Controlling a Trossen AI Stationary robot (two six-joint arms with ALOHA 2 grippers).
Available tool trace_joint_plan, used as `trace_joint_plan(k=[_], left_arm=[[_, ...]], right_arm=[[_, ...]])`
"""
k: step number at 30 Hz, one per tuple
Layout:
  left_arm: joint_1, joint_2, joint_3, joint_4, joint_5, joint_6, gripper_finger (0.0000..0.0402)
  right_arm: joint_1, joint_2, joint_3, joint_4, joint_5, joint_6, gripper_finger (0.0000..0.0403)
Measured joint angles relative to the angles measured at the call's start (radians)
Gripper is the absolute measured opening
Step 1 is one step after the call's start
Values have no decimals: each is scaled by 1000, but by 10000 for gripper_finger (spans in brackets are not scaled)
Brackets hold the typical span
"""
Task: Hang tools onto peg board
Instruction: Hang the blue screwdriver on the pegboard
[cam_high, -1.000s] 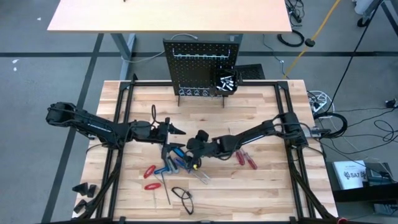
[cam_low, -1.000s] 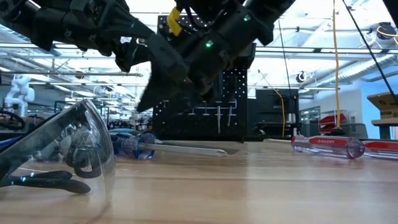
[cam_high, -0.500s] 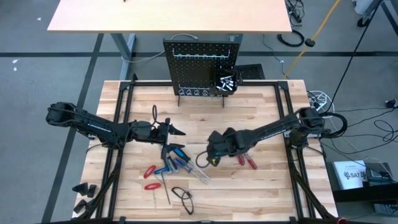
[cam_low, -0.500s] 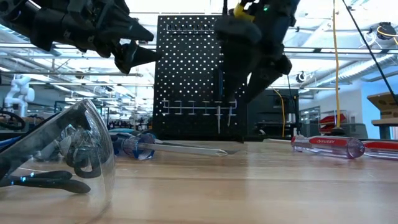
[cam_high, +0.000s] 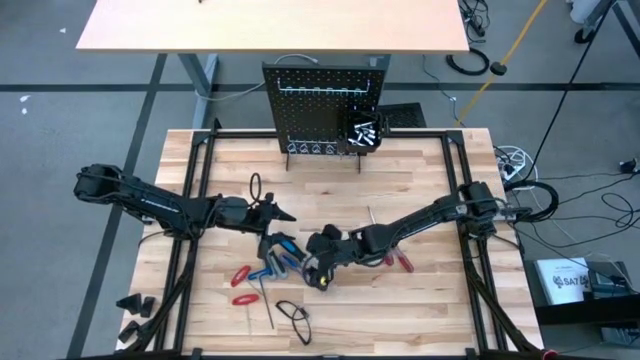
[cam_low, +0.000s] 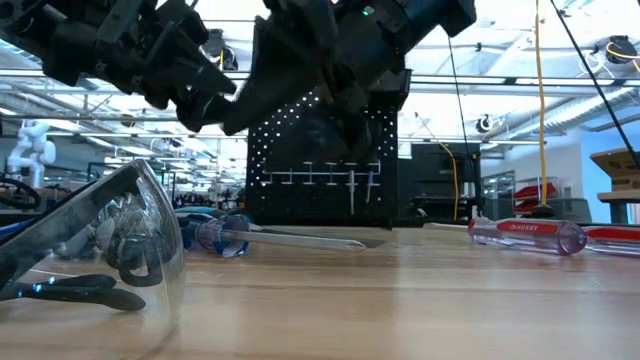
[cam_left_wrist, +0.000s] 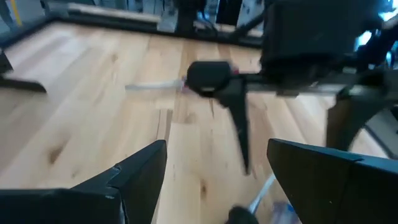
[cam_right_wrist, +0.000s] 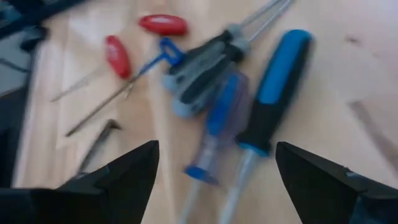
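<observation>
The tools lie loose on the table's near middle. A blue-and-black screwdriver, a clear blue screwdriver, grey-handled tools and red-handled tools form one pile. Two red screwdrivers lie to its right. My right gripper hovers open just above the pile's right side, slanting down, nothing between its fingers. My left gripper hangs open above the table, left of and beyond the pile. The peg board stands upright at the far edge, with a small bin.
Safety glasses lie near the front edge, large in the low view. A black frame borders the work area. Bare wood lies between the grippers and the peg board.
My right gripper first drew back toward the table's right and rose, then swung left and toward the near edge, coming down over the tool pile, still open. My left gripper has tipped a little in place. The tools have not moved.
</observation>
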Motion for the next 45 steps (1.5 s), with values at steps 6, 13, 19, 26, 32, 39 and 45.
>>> trace_joint_plan(k=[6,13,19,26,32,39,45], left_arm=[[0,0,0,-77,6,6,286],[0,0,0,-89,6,8,286],[0,0,0,-89,6,7,286],[0,0,0,-89,6,26,286],[0,0,0,-107,6,26,286],[0,0,0,-111,5,26,286],[0,0,0,-109,4,26,286]], right_arm=[[-1,28,0,37,-6,-2,315],[-10,56,1,67,44,-26,315],[-17,62,0,20,178,7,307],[-14,83,0,-46,177,71,299],[-11,120,1,-32,167,95,299],[-12,119,1,-32,171,101,299],[-6,124,1,-37,173,114,299]])
